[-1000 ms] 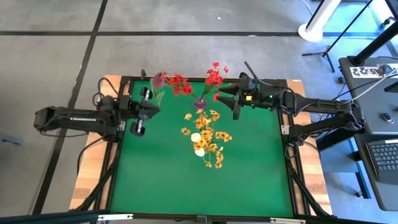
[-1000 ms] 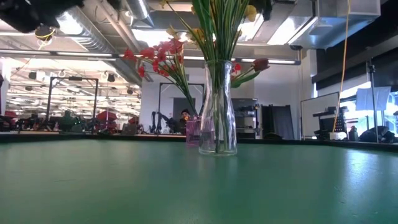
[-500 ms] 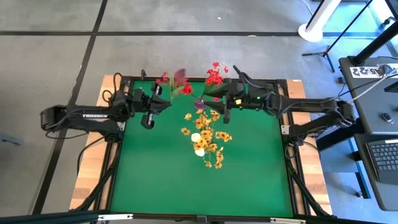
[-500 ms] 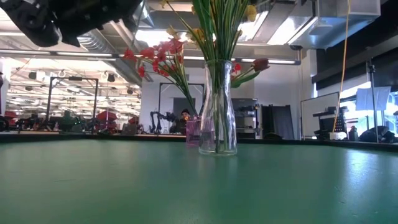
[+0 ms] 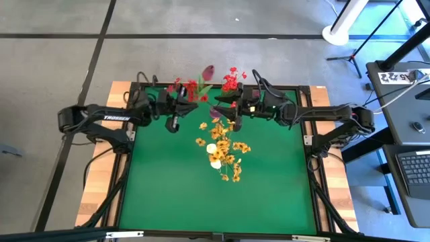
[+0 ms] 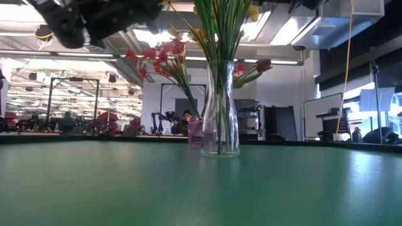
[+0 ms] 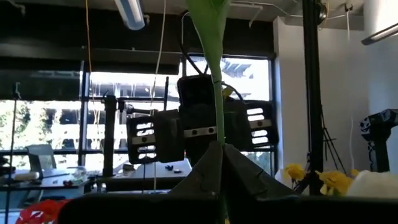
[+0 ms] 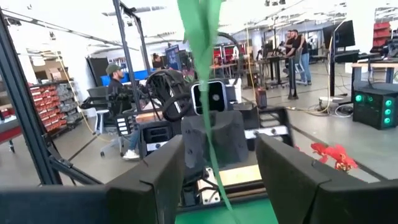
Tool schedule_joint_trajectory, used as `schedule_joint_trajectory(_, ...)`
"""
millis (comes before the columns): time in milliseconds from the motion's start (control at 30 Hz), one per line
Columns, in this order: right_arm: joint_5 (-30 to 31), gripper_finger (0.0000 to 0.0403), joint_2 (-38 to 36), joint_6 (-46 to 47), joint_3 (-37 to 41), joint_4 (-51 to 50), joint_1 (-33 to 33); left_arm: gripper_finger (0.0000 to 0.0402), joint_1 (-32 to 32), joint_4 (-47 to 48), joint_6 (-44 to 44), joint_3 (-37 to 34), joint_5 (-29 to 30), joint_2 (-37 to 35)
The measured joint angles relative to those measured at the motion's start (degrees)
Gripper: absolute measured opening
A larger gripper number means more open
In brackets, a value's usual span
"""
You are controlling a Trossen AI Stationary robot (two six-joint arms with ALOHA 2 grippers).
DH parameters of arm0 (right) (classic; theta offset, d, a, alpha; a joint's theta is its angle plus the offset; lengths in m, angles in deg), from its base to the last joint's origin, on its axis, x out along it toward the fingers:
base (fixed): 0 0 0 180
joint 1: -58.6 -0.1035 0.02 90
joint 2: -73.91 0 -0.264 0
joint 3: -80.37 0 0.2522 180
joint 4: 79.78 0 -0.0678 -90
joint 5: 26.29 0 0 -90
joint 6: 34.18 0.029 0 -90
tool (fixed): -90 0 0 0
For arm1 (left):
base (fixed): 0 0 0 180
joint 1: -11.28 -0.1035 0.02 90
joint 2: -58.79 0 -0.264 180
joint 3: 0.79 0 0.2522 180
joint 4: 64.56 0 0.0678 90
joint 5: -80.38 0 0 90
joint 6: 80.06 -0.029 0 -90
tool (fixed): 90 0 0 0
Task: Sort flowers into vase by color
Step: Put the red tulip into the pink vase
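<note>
My left gripper (image 5: 184,103) is up in the air near the table's far edge, shut on a dark magenta tulip (image 5: 208,70). Opposite it, my right gripper (image 5: 232,113) is open. In its wrist view a green stalk (image 8: 205,74) runs through the wide gap between its fingers (image 8: 214,180), and I cannot tell whether it touches them. A clear glass vase (image 6: 220,113) stands mid-table with yellow-orange flowers (image 5: 225,144) and white buds (image 5: 213,151). Behind it a small purple vase (image 6: 195,133) holds red flowers (image 5: 230,82). My left gripper pinches the tulip's thin green stalk (image 7: 217,134) between its two fingers, well below the bud. The fingers come from the table's left and slant upward. The stalk rises beyond them, and the tulip is lifted clear of the table.
Both arms (image 6: 81,19) (image 6: 301,5) hang over the far half of the green table (image 5: 168,188); its near half lies in front of the vases. A black frame (image 5: 314,175) borders the table. A person (image 8: 115,87) sits in the room beyond.
My left gripper has carried the tulip along the far edge toward the table's right, nearer the red flowers, with the bud leading. My right gripper has moved toward the table's left, toward the vases and my left gripper. The vases and their flowers have stayed put.
</note>
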Motion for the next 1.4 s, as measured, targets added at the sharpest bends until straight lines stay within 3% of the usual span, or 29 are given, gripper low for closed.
schedule_joint_trajectory(333, 1.1, 0.0198, 0.3, -3.1, 0.0, 2.5, 0.1, 0.0000, 1.2, 4.6, 1.4, 8.5, -0.1, 9.2)
schedule_joint_trajectory(667, 1.5, 0.0195, 0.3, -3.1, 0.0, 0.8, 2.0, 0.0000, 2.6, 5.8, 1.3, 9.5, -0.2, 10.8)
schedule_joint_trajectory(800, 1.3, 0.0159, 0.3, -3.3, 0.0, 0.3, 1.9, 0.0000, 2.6, 6.2, 1.3, 9.5, -0.2, 10.8)
schedule_joint_trajectory(1067, 0.4, 0.0015, 0.2, -4.4, -0.1, -0.7, 1.8, 0.0000, 2.6, 6.6, 1.3, 9.5, 1.6, 10.8)
schedule_joint_trajectory(1400, 3.7, 0.0008, 0.1, -6.4, -0.1, -2.3, 1.8, 0.0012, 2.5, 11.4, 0.9, 9.5, 2.7, 9.4)
